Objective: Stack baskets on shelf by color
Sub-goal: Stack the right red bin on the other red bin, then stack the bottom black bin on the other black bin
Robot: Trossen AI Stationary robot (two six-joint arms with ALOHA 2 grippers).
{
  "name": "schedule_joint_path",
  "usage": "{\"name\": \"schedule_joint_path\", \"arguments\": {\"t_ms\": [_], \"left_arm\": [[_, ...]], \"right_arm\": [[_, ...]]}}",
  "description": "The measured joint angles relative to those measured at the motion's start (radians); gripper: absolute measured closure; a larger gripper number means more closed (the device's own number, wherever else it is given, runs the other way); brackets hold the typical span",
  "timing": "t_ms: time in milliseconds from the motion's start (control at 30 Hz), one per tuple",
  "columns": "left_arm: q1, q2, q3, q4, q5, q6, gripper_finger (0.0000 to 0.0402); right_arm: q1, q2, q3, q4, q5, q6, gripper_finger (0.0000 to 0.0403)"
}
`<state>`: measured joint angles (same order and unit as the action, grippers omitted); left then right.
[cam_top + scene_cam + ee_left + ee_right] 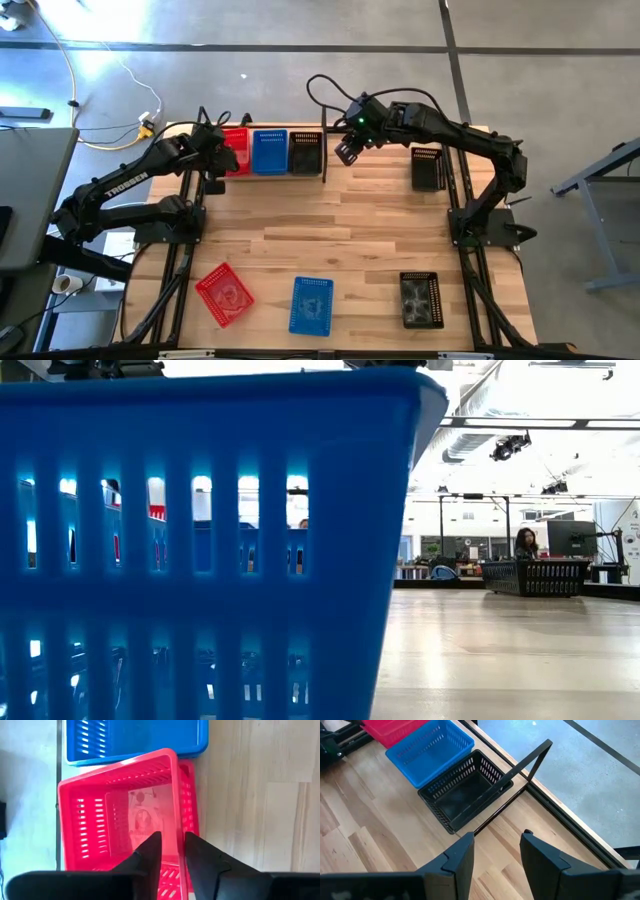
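The left gripper (172,851) stands over the near wall of the top red basket (117,810), its fingers (149,851) parted only a little, one inside that wall and one outside; whether the pads still pinch the plastic or have let go cannot be told. The main risk sits right here: this red basket lies askew in the red one below (189,795), whose rim peeks out on one side, so if the fingers lift away while dragging on the wall the top basket may tip, ride up or slide off the nest. A crooked stack could also nudge the blue stack (135,740) just beyond it. Outward from the jaws, the red, blue and black (305,153) baskets stand side by side on the shelf (322,150) against its upright divider. The right gripper (496,852) hovers released, fingers partly open and empty, just past that divider, with the black shelf basket in front of it. Another black basket (428,167) lies further to its side. Three baskets, red (224,293), blue (311,305) and black (421,299), wait well apart at the table's front edge.
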<state>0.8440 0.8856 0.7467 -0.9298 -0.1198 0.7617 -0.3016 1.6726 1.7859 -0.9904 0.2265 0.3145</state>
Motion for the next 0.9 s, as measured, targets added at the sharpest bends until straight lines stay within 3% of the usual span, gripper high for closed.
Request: {"name": "schedule_joint_path", "arguments": {"t_ms": [300, 667, 900], "left_arm": [[0.0, 0.0, 0.0, 0.002, -0.106, -0.052, 0.028], [-0.002, -0.008, 0.001, -0.027, -0.032, -0.141, 0.0275], [-0.003, -0.045, 0.005, -0.048, 0.022, -0.251, 0.0275]], "right_arm": [[0.0, 0.0, 0.0, -0.012, -0.023, 0.0, 0.0258], [0.0, 0.0, 0.0, -0.024, -0.049, 0.0, 0.0258], [0.003, -0.028, 0.0, -0.105, -0.183, 0.023, 0.0258]]}}
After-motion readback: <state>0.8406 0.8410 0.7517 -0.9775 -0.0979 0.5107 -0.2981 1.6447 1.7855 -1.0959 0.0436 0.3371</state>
